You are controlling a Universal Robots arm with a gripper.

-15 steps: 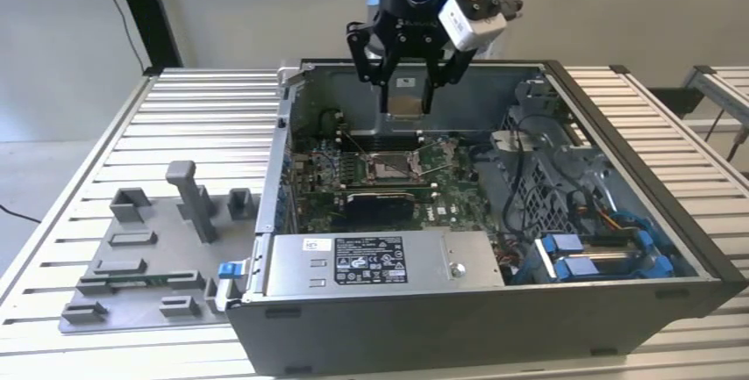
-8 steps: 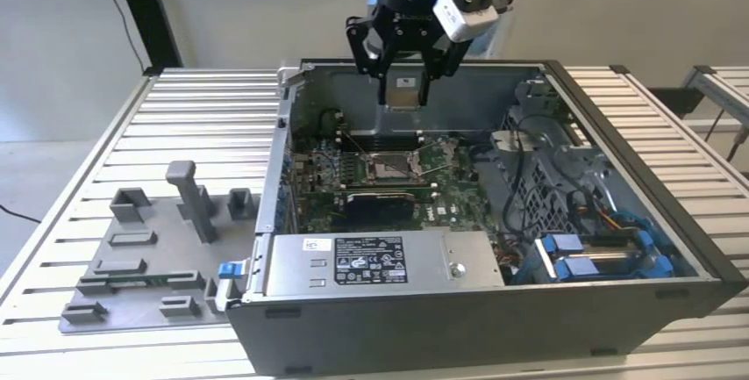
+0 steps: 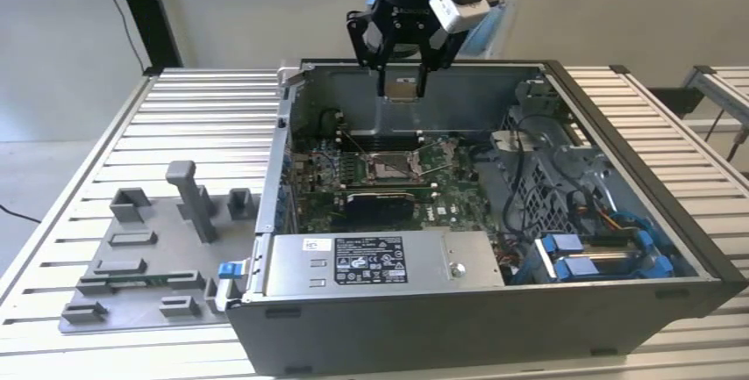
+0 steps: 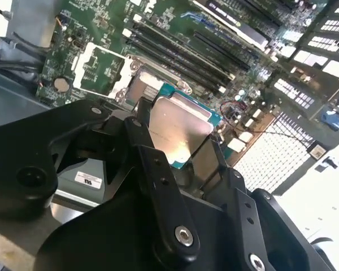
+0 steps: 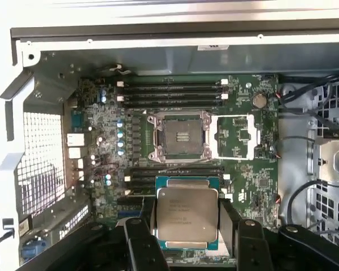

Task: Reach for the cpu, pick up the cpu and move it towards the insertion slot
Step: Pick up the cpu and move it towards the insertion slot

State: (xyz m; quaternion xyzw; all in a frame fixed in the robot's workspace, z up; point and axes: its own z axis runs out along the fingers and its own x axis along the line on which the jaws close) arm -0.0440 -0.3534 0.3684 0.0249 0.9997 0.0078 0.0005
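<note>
End effector point(image 5: 187, 226): black fingers clamped on the thin square silvery-topped cpu point(image 5: 187, 219), held above the open grey computer case point(image 3: 655, 222).
Insertion slot point(image 5: 178, 136): metal-framed square socket on green board, at 12 o'clock of the cpu in the first wrist view, apart.
Worktop point(image 3: 70, 222): ribbed metal, carrying case.

- I see the cpu point(image 5: 187, 218) as a thin square chip with a silvery metal top and a teal-green edge, clamped flat between the hand's point(image 5: 187, 226) two black fingers point(image 5: 141, 240); in the exterior view it point(image 3: 403, 87) hangs high above the open case.
- I see the insertion slot point(image 5: 179, 136) lying open on the green board, a shiny metal frame around a dark brownish contact square, well apart from the cpu in the first wrist view.
</note>
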